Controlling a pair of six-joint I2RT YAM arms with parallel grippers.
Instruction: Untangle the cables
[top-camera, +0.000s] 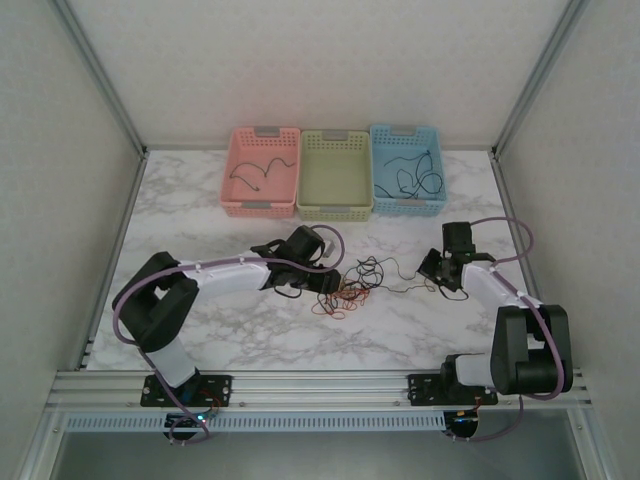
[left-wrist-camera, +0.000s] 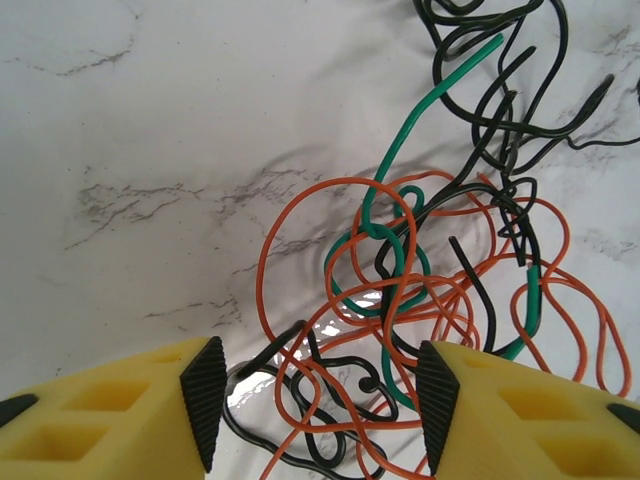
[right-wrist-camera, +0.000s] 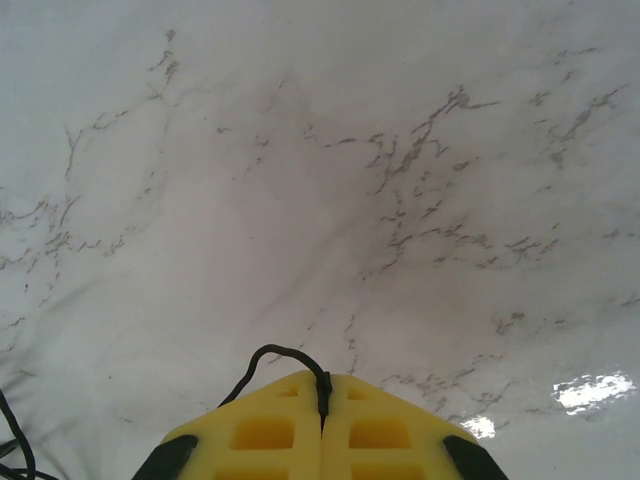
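Note:
A tangle of black, red-orange and green cables (top-camera: 345, 288) lies on the marble table between my two arms. My left gripper (top-camera: 318, 283) is at the tangle's left side. In the left wrist view it (left-wrist-camera: 320, 400) is open, its black pads straddling loops of black cable (left-wrist-camera: 345, 365) and red-orange cable (left-wrist-camera: 262, 260), while a green cable (left-wrist-camera: 420, 110) runs up and away. My right gripper (top-camera: 428, 270) sits at the tangle's right end. In the right wrist view it (right-wrist-camera: 322, 385) is shut on a black cable (right-wrist-camera: 270, 352) that arches out to the left.
Three baskets stand in a row at the back: pink (top-camera: 262, 205), green (top-camera: 334, 210) and blue (top-camera: 407, 207). Black wires lie in the pink and blue ones. Metal frame posts and white walls close in the table on both sides.

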